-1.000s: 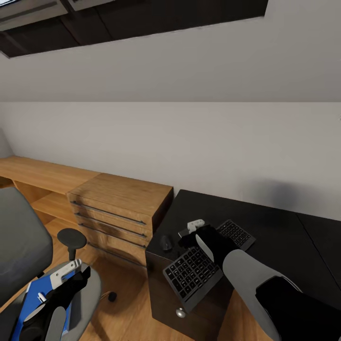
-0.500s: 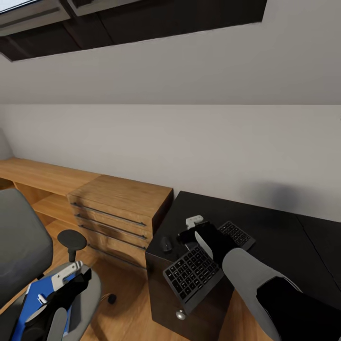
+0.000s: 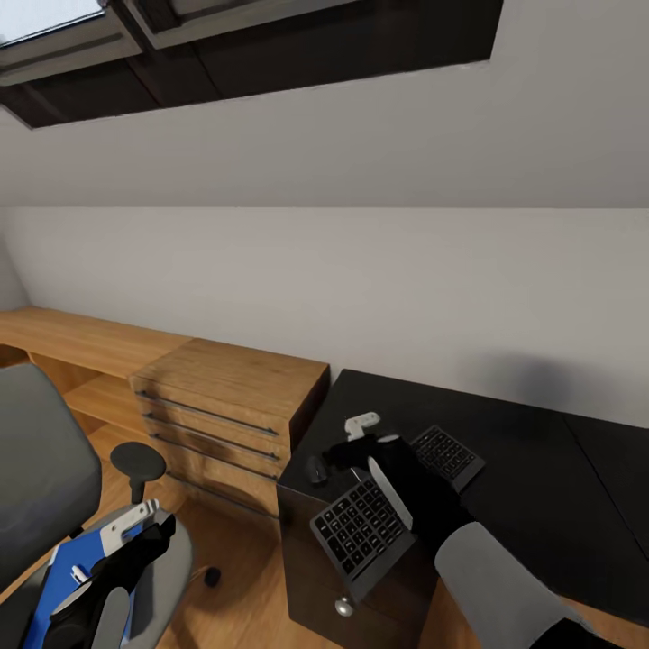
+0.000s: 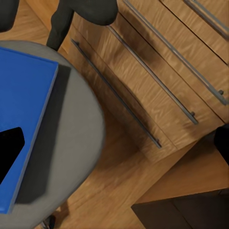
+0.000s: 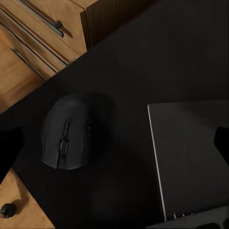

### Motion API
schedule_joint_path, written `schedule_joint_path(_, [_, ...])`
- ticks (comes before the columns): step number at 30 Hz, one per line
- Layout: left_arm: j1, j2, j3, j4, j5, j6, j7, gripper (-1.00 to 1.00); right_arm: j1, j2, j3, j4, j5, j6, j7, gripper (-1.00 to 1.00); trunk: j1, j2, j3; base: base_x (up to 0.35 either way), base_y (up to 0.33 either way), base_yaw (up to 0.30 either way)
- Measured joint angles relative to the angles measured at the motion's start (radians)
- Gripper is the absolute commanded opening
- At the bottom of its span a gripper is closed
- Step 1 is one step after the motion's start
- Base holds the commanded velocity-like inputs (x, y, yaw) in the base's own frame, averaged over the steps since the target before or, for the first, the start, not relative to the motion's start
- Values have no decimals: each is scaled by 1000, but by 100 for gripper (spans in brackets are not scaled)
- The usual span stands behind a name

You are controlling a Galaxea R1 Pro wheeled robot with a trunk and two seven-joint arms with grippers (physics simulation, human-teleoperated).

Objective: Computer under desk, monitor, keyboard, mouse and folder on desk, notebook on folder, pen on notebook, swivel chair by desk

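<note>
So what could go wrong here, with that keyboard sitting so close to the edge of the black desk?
The slim black keyboard overhangs the front edge of the black desk, so a nudge from the right arm crossing it might tip it to the floor. The right end effector hovers by the small black mouse, near the desk's corner, and could push it off. The bright blue folder on the grey swivel chair could slide if bumped.

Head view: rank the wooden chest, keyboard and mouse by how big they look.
1. wooden chest
2. keyboard, partly covered by the right arm
3. mouse, smallest
The chest stands farther away, so its lead is safe.
</note>
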Motion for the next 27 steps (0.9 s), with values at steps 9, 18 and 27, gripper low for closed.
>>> schedule_joint_path(9, [0, -1, -1, 0, 0, -2, -1, 100, 68, -17, 2, -119, -1, 33, -26, 100, 0, 0, 5, 0, 0, 0])
schedule_joint_path(18, [1, -3, -1, 0, 0, -2, -1, 100, 80, -17, 3, -124, -2, 37, -27, 100, 0, 0, 5, 0, 0, 0])
schedule_joint_path(27, [0, -3, -2, 0, 0, -5, -1, 100, 80, -17, 1, -133, -4, 39, -27, 100, 0, 0, 8, 0, 0, -72])
